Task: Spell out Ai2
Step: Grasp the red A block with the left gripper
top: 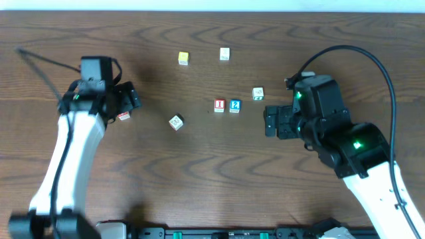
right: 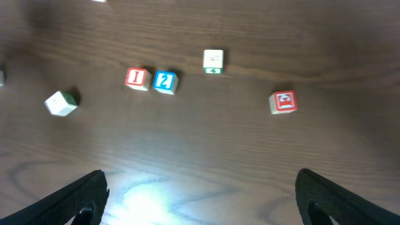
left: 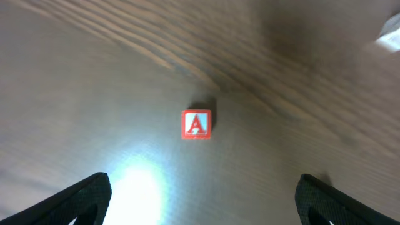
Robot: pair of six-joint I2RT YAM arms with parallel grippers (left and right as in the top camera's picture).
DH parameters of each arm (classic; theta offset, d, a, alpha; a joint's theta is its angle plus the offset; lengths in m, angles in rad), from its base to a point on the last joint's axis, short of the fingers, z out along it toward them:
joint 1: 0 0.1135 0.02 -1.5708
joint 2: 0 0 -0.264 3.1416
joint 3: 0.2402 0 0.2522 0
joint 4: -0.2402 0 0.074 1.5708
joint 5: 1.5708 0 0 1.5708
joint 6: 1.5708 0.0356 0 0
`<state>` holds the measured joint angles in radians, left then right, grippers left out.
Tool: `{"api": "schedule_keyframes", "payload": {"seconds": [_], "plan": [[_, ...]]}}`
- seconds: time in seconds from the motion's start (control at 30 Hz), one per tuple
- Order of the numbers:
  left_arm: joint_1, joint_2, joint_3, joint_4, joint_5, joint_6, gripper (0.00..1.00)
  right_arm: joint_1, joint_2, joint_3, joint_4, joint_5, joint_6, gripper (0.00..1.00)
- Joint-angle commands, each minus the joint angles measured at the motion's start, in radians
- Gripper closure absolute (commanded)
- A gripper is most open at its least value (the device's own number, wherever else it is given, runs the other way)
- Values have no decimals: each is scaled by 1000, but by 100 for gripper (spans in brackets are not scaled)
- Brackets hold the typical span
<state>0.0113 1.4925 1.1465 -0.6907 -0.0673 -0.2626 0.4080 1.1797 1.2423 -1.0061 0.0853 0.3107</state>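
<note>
Left wrist view: my left end effector (left: 202, 190) is spread wide, with the A cube (left: 196, 124) on the worktop (left: 75, 87) ahead, centred between its fingers. My right end effector (right: 201, 194), also spread, faces the I cube (right: 136, 78) and 2 cube (right: 165, 82), side by side.

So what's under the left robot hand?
The A cube sits on the table below the open left gripper. From overhead the gripper hides most of it; only a red edge shows.
</note>
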Motion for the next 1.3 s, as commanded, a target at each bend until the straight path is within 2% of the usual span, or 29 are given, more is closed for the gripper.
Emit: {"api": "schedule_keyframes", "payload": {"seconds": [0.0, 0.43, 0.6, 0.9, 1.1, 1.27], "plan": [[3, 87, 23, 21, 12, 65, 5, -41, 6, 9, 1, 16, 6, 4], [22, 327, 23, 79, 19, -1, 5, -102, 7, 9, 1, 17, -5, 4], [79, 355, 23, 127, 104, -6, 5, -114, 7, 9, 1, 16, -12, 4], [124, 368, 23, 130, 153, -2, 0, -114, 7, 9, 13, 24, -13, 4], [123, 371, 23, 130, 162, 3, 28, -115, 8, 9, 23, 31, -13, 4], [123, 386, 23, 130, 161, 5, 34, -115, 8, 9, 27, 31, -13, 3]]}}
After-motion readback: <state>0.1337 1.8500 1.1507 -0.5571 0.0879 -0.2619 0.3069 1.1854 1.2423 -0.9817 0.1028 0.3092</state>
